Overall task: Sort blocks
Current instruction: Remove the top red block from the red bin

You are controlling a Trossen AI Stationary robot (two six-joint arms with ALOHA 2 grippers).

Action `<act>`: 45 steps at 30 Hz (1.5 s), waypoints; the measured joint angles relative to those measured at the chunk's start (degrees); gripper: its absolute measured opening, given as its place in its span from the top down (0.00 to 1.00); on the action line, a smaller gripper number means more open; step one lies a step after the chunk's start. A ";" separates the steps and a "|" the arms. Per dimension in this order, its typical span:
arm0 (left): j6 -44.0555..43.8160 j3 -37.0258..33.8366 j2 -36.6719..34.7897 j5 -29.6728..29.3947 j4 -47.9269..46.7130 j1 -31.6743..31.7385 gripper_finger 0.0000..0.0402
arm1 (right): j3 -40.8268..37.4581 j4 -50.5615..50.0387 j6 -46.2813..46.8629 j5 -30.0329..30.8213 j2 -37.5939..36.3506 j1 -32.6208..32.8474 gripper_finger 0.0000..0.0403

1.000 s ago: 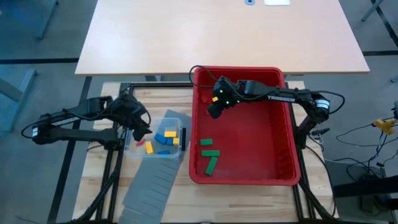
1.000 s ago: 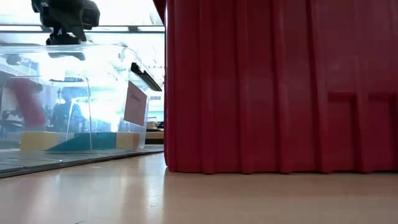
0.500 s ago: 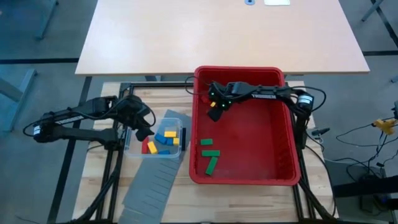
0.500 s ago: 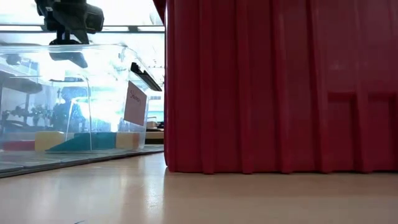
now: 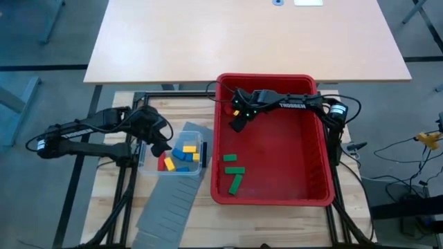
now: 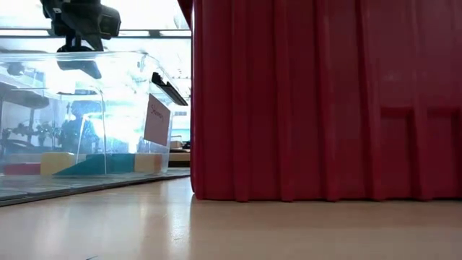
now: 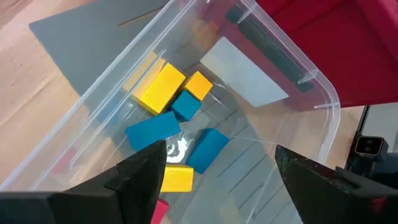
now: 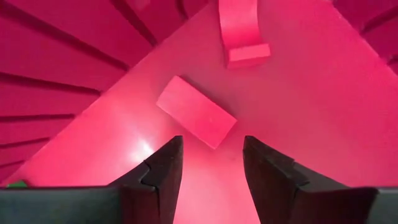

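Above the clear tub (image 5: 143,164), my left gripper (image 5: 156,145) (image 7: 217,177) stands open with nothing between its fingers. On the tub's floor lie yellow blocks (image 7: 162,88), blue blocks (image 7: 152,130) and a red block (image 5: 161,161). My right gripper (image 5: 237,122) (image 8: 211,163) is low in the far left corner of the red bin (image 5: 294,155), open and pointing steeply down. Just ahead of its fingertips a red block (image 8: 196,111) lies flat on the bin floor. A second red block (image 8: 241,31) is beyond it. Three green blocks (image 5: 233,171) lie near the bin's near left corner.
The tub stands on a long grey slotted panel (image 5: 169,204) that runs toward the near edge. The bin's tall red wall (image 6: 325,101) rises right beside the tub (image 6: 94,108). A light wooden table (image 5: 242,34) stands beyond the work table.
A red block has dropped from below my left gripper to the tub's floor, where it lies still. My right gripper has gone down and toward the bin's far left corner, and is still moving low over the red blocks there.
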 joint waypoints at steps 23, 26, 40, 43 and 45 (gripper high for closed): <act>-1.69 0.00 0.03 0.17 0.02 0.00 0.31 | -0.07 13.23 -3.48 0.10 0.00 -4.03 0.99; -1.69 0.00 0.02 0.15 0.02 0.00 0.31 | -0.07 13.23 -0.25 0.04 0.00 -5.20 0.96; -1.66 0.02 0.02 0.14 0.07 -0.02 0.31 | -0.91 12.57 0.53 -3.08 2.34 -6.15 0.70; -1.86 0.02 0.09 0.52 0.12 0.00 0.31 | -0.88 12.53 1.07 -5.23 4.68 -6.10 0.65; -2.34 0.02 0.09 0.88 0.13 -0.02 0.31 | -0.83 12.63 1.69 -6.00 5.80 -6.06 0.63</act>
